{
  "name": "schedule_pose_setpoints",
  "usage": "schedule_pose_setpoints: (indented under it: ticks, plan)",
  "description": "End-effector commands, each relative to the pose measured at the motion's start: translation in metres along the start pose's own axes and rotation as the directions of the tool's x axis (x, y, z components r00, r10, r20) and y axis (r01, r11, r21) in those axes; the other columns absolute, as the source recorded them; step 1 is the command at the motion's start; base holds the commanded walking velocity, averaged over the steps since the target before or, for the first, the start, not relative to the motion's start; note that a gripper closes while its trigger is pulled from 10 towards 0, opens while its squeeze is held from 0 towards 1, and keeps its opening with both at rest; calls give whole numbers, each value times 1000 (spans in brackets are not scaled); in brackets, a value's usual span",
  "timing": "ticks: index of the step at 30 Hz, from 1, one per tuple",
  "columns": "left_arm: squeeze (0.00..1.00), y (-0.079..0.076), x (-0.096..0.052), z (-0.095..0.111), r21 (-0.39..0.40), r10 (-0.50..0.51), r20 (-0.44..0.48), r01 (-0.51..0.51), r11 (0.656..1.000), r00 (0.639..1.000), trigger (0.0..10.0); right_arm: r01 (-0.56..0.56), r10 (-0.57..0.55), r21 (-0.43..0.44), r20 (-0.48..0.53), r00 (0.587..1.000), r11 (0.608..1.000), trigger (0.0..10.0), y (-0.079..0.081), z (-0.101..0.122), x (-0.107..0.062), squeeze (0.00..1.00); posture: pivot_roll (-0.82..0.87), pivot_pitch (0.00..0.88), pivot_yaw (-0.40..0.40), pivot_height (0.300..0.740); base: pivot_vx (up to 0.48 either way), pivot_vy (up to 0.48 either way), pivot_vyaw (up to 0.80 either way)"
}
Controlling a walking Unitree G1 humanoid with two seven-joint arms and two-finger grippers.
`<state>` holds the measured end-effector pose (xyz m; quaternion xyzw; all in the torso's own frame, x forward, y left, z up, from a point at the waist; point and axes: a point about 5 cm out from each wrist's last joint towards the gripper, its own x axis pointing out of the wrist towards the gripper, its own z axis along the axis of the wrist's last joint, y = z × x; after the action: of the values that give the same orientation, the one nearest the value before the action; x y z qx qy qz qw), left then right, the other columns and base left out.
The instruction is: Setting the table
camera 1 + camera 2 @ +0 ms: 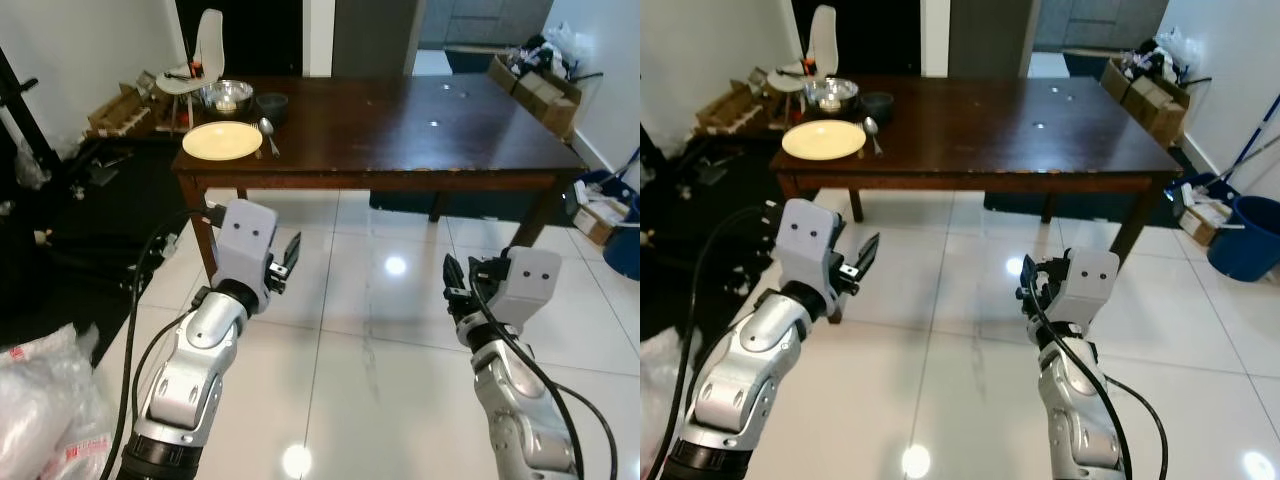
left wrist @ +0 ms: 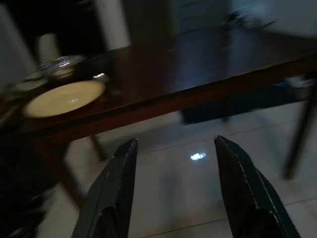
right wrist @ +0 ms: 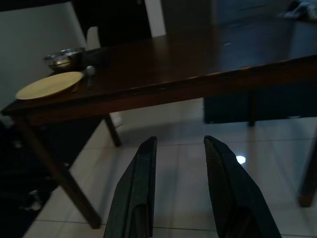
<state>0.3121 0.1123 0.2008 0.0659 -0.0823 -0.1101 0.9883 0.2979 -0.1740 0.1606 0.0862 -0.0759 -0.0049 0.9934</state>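
A dark wooden table [image 1: 400, 130] stands ahead of me. On its left end lie a pale yellow plate [image 1: 222, 140], a spoon [image 1: 269, 132] beside it, a steel bowl [image 1: 228, 96] and a dark bowl [image 1: 272, 104] behind. My left gripper [image 1: 288, 262] hangs open over the tiled floor, short of the table's left leg, and holds nothing. My right gripper [image 1: 455, 285] is also open and empty, high over the floor at the right. The plate [image 2: 64, 98] and the table edge also appear in the left wrist view, and the plate [image 3: 49, 85] in the right wrist view.
A white chair [image 1: 200, 60] stands behind the table's left end. Cardboard boxes [image 1: 535, 85] sit at the far right, a blue bucket [image 1: 1245, 238] and a mop by the right wall. Dark clutter and cables [image 1: 70, 200] cover the left floor. White plastic bags [image 1: 40, 400] lie near left.
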Motion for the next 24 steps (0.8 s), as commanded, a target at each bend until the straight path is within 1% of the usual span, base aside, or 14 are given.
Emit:
schedule_pose_setpoints:
  ticks: [1, 3, 5, 6, 7, 8, 11, 12, 17, 24]
  plan:
    - [0, 10, 0, -4, 18, 67, -17, -66, 998, 998, 10000, -16, 16, -6, -4, 1000, 1000, 10000, 3, -1, 0, 0, -38, 0, 88, 740, 480, 0, 0]
    - [0, 13, 0, -5, 23, 93, -21, -93, 995, 995, 10000, -29, 29, 1, -2, 1000, 1000, 10000, 5, -1, 1, 0, -35, 0, 87, 740, 480, 0, 0]
    - [0, 20, -1, -6, 25, 139, -29, -139, 990, 990, 10000, -50, 50, 8, 2, 999, 999, 10000, 9, 0, 1, 0, -30, 0, 84, 740, 480, 0, 0]
    - [0, 20, -1, -6, 25, 139, -29, -139, 990, 990, 10000, -50, 50, 8, 2, 999, 999, 10000, 9, 0, 1, 0, -30, 0, 84, 740, 480, 0, 0]
    - [0, 25, -1, -7, 29, 168, -33, -167, 986, 985, 10000, -63, 63, 12, 4, 998, 998, 10000, 11, 0, 2, 0, -22, 0, 79, 740, 480, 0, 0]
    - [0, 34, -3, -9, 33, 220, -43, -219, 975, 975, 10000, -89, 89, 20, 6, 996, 996, 10000, 15, 1, 3, 0, -13, 0, 73, 740, 480, 0, 0]
    - [0, 47, -9, -12, 42, 267, -58, -265, 963, 962, 10000, -128, 128, 29, 5, 992, 991, 10000, 22, 0, 5, 0, -6, 0, 69, 740, 480, 0, 0]
    - [0, 47, -9, -12, 42, 267, -58, -265, 963, 962, 10000, -128, 128, 29, 5, 992, 991, 10000, 22, 0, 5, 0, -6, 0, 69, 740, 480, 0, 0]
    - [0, 57, -16, -17, 56, 298, -73, -295, 954, 952, 10000, -203, 203, 20, -3, 979, 979, 10000, 35, 0, 11, 0, 21, 0, 48, 740, 480, 0, 0]
    - [0, 57, -18, -20, 57, 307, -80, -303, 951, 948, 10000, -246, 246, 13, -5, 969, 969, 10000, 43, 1, 13, 0, 27, 0, 35, 740, 480, 0, 0]
